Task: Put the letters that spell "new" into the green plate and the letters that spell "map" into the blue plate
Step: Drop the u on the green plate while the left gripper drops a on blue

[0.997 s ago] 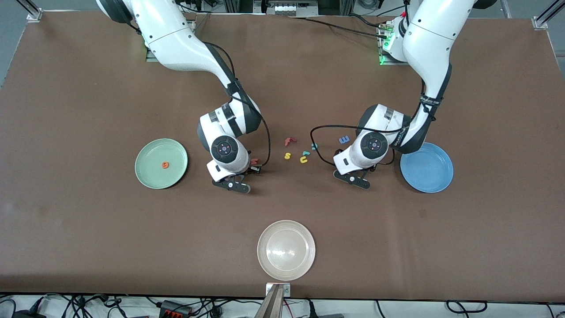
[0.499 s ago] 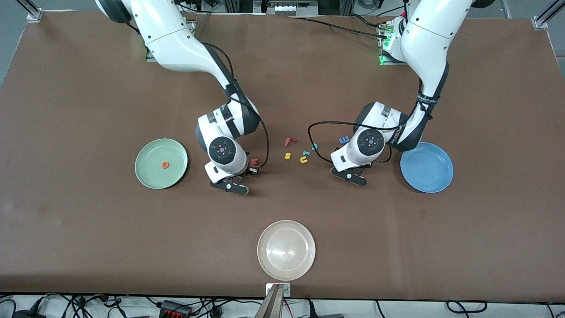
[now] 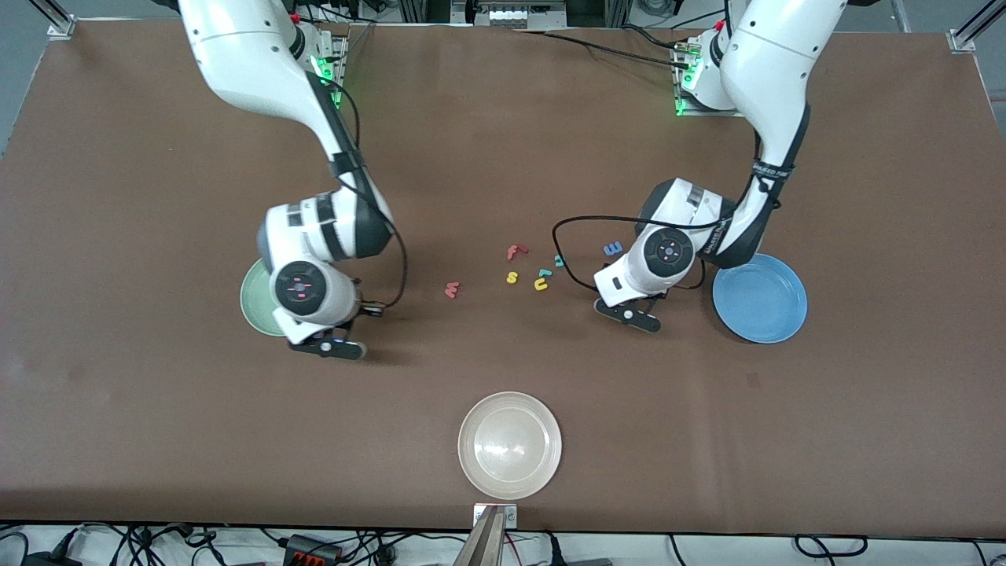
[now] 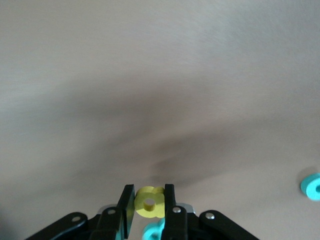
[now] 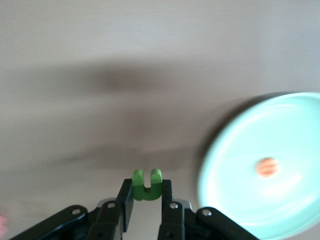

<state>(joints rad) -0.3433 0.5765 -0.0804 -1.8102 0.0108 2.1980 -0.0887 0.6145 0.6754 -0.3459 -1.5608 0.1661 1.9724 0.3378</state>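
right gripper (image 5: 146, 200) clenched on the green n (image 5: 146, 185), up in the air at the edge of the green plate (image 3: 253, 299) that faces the middle of the tabletop (image 3: 157, 409); grip seen only in the right wrist view, hidden under the wrist in the front view. orange e (image 5: 267, 167) lying in the green plate, seen only by the right wrist camera, covered by the arm from the front. red-pink w (image 3: 452, 290) flat on the tabletop near its middle, between the green plate and the other letters. left gripper (image 4: 149, 205) clenched on the yellow a (image 4: 150, 202), low over the tabletop between the letter group and the blue plate (image 3: 760, 297); again shown only in the left wrist view. blue m (image 3: 613, 248) on the tabletop beside the left arm's wrist. teal letters (image 3: 544, 273), yellow s (image 3: 512, 277), yellow u (image 3: 541, 284) and red f (image 3: 515, 251) gathered near the middle of the tabletop. blue plate toward the left arm's end, holding no letter. whitish-beige plate (image 3: 510, 445) at the tabletop edge nearest the front camera.
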